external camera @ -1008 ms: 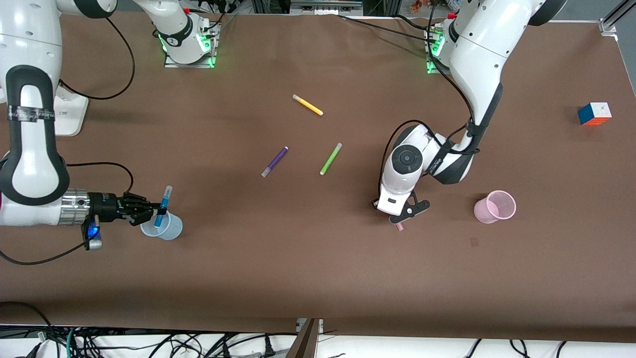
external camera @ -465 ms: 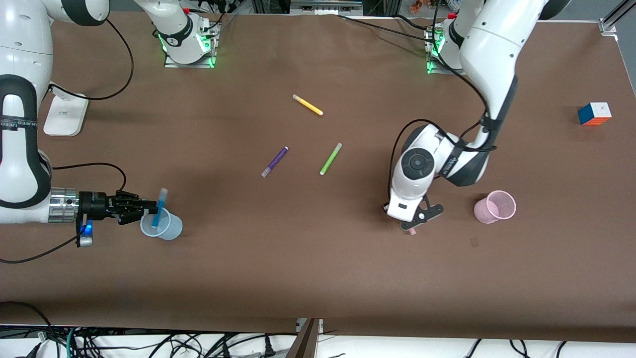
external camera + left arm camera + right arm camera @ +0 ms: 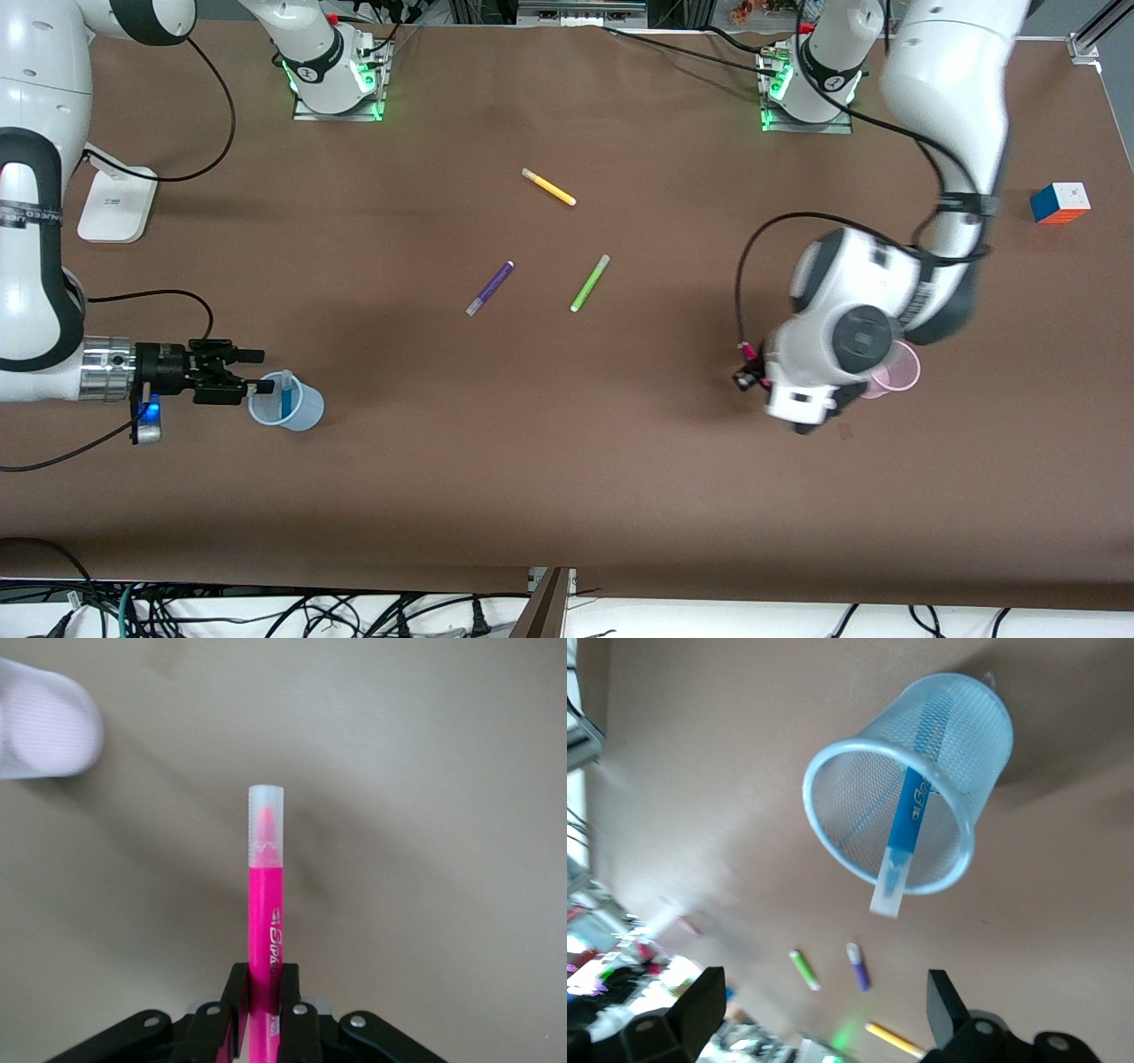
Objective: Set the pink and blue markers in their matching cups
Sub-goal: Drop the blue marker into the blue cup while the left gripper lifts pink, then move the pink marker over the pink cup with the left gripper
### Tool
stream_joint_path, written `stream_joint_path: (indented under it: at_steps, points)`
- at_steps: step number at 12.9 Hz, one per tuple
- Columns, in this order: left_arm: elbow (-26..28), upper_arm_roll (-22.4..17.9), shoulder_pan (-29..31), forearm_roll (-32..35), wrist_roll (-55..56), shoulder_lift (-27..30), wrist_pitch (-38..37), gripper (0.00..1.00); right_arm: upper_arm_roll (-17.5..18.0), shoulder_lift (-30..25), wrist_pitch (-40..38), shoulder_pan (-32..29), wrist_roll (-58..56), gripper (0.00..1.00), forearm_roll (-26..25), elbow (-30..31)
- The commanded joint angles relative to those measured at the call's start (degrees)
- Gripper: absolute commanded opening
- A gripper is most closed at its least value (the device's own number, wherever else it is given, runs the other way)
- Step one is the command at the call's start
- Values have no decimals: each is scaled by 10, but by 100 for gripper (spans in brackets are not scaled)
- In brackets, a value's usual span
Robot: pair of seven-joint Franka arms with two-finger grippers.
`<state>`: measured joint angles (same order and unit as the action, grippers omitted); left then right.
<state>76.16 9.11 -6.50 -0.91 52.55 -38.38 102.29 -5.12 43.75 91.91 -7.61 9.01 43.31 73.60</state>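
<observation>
**Pink marker heading for its cup**

The left gripper (image 3: 261, 1028), jaws clamping the pink marker (image 3: 265, 930), is hanging beside the pink cup (image 3: 899, 370); next, likely centring over the rim. The right gripper (image 3: 252, 372), jaws spread wide and empty, is sitting beside the blue cup (image 3: 288, 403) on the worktop (image 3: 567, 461), blue marker (image 3: 908, 828) standing inside.

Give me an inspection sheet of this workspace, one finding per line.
Surface: brown table, flat, no spills seen.
Job's things: blue marker leans inside the blue cup; pink marker is clamped in the left gripper; pink cup is partly hidden by the left arm.
Clutter: yellow marker, purple marker, green marker, puzzle cube.
Grippers: left gripper shut on the pink marker beside the pink cup; right gripper open beside the blue cup.
Cables: black arm cables over the table; loose cables below its near edge.
Surroundings: metal frame parts and equipment beyond the far edge; a metal post and white floor at the near edge.
</observation>
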Motion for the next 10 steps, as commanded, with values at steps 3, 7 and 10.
stream_joint_path:
  at_steps: [3, 7, 10]
  points:
    - [-58, 13, 101, -113, -55, 0, -134, 1, 6, -95, -57, 48, -1, 100, -254, -65]
    - [-58, 12, 196, -203, -124, 2, -194, 1, 7, -202, -142, 87, -25, 100, -377, -65]
    - [-49, 10, 249, -262, -165, -10, -211, 2, 8, -255, -222, 94, -25, 100, -410, -58]
